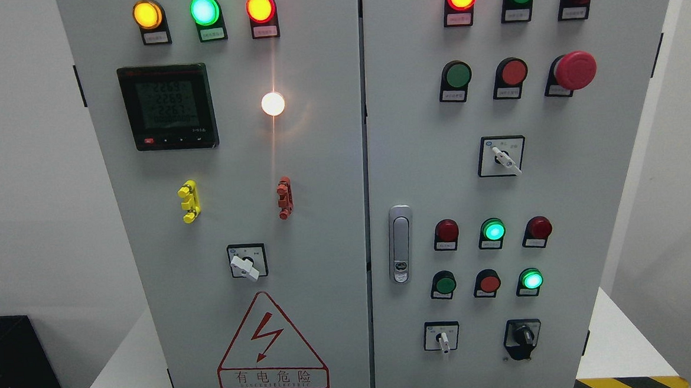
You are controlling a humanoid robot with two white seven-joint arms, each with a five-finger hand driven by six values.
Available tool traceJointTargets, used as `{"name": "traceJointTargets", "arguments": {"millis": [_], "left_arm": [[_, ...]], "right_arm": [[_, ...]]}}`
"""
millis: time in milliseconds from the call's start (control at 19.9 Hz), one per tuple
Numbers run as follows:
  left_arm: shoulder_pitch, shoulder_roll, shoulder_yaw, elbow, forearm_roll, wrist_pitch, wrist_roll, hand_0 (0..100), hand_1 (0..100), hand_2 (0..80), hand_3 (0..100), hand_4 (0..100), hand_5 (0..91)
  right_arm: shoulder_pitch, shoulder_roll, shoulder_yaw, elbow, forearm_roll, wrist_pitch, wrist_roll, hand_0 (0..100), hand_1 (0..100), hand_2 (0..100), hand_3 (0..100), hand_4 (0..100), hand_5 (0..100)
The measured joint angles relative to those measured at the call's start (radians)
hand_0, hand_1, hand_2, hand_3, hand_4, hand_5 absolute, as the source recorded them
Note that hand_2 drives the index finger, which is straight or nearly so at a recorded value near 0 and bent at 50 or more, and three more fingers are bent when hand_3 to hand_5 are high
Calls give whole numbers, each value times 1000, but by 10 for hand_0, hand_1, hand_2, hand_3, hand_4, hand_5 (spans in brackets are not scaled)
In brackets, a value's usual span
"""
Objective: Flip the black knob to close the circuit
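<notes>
One black knob (523,336) sits seemingly upright, untouched.

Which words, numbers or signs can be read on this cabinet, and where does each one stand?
"有电危险": red-framed warning triangle with lightning bolt, left door.
"2269", roughly, three rows: digital meter; digits blurred.
Small labels under the lamps, buttons and black knob: too small to read.
No robot hand in view.
</notes>
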Motion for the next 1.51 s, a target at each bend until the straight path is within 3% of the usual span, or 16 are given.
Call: {"name": "traceJointTargets", "arguments": {"millis": [903, 953, 1004, 1104, 1154, 1405, 1505], "left_arm": [[0, 0, 0, 0, 0, 0, -1, 120, 556, 0, 0, 0, 0], [0, 0, 0, 0, 0, 0, -1, 120, 556, 0, 0, 0, 0], [0, 0, 0, 0, 0, 0, -1, 120, 556, 0, 0, 0, 0], [0, 0, 0, 0, 0, 0, -1, 120, 556, 0, 0, 0, 0], [0, 0, 0, 0, 0, 0, -1, 120, 556, 0, 0, 0, 0], [0, 0, 0, 0, 0, 0, -1, 120, 556, 0, 0, 0, 0], [0, 0, 0, 0, 0, 0, -1, 120, 556, 0, 0, 0, 0]], "right_arm": [[25, 10, 4, -25, 1, -5, 2, 0, 229, 0, 0, 0, 0], [29, 10, 8, -25, 1, -5, 4, 0, 231, 0, 17, 29, 0], [35, 11, 11, -35, 1, -3, 9, 0, 235, 0, 82, 128, 0], [40, 11, 26, -102, 1, -6, -10, 0, 235, 0, 137, 215, 0], [44, 11, 37, -133, 2, -10, -25, 0, 223, 0, 212, 317, 70], [57, 6, 91, -228, 16, -64, -80, 0, 188, 0, 349, 431, 231], [61, 3, 109, -260, 36, -84, -98, 0, 195, 0, 357, 432, 234]]}}
